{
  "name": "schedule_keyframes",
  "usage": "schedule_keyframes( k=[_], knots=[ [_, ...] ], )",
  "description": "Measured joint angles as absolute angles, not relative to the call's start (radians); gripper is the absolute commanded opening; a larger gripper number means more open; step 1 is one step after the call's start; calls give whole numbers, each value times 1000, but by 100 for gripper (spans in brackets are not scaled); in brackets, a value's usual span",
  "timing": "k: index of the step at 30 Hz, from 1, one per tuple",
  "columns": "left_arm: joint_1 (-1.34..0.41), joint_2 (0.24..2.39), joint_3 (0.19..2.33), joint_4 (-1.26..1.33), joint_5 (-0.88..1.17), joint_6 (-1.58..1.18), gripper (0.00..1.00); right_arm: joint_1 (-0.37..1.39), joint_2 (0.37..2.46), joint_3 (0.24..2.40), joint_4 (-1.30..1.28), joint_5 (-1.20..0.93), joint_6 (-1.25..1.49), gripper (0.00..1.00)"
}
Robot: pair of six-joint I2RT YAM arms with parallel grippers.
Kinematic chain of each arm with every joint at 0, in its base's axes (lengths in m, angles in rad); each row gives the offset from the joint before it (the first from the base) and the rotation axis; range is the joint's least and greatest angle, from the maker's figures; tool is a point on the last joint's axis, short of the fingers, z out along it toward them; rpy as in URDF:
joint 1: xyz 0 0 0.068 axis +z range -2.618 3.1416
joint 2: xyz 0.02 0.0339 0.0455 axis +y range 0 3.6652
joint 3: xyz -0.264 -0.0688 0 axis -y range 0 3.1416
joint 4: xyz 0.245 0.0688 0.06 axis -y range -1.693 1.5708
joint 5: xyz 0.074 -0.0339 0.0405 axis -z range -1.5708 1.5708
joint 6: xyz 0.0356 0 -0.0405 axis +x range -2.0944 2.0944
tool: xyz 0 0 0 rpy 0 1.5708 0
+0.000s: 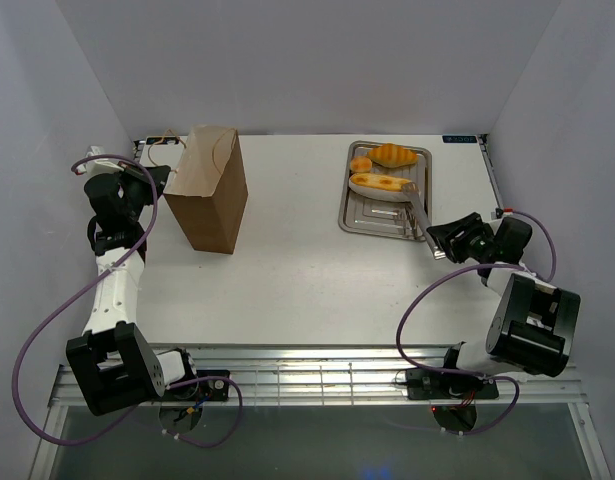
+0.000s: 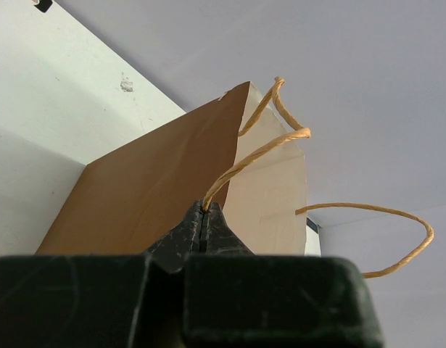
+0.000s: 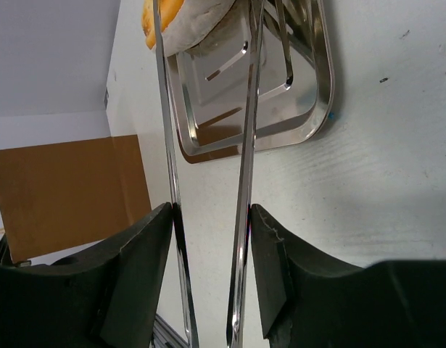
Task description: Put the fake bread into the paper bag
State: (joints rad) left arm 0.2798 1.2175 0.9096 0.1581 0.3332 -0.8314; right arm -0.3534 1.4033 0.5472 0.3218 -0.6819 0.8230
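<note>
- Left pincer [image 2: 203, 217]: pressed together, pinching a string handle [image 2: 259, 154] of the paper bag [image 1: 209, 190], which stands upright at the tabletop's [image 1: 287, 270] far left.
- Far right: a steel tray [image 1: 372, 220] holds the croissant [image 1: 395, 155], bun [image 1: 361, 164] and baguette [image 1: 380, 184].
- Right pincer [image 3: 212, 225]: clamped on silver tongs [image 3: 244, 145], whose arms flank the baguette.

Left stands the paper bag [image 1: 209, 190]; right, the fake bread [image 1: 382, 182] on the tray [image 1: 372, 215].
</note>
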Motion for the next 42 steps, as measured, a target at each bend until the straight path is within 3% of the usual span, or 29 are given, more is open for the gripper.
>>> schedule_keyframes(
  k=[31, 38, 42],
  knots=[
    [280, 1222, 910, 159, 315, -816, 0, -299, 1700, 525, 785, -755, 1048, 49],
    [280, 1223, 910, 158, 310, -812, 0, -291, 1735, 556, 814, -759, 1060, 37],
    [280, 1223, 910, 159, 310, -812, 0, -291, 1736, 557, 810, -759, 1054, 24]
  ],
)
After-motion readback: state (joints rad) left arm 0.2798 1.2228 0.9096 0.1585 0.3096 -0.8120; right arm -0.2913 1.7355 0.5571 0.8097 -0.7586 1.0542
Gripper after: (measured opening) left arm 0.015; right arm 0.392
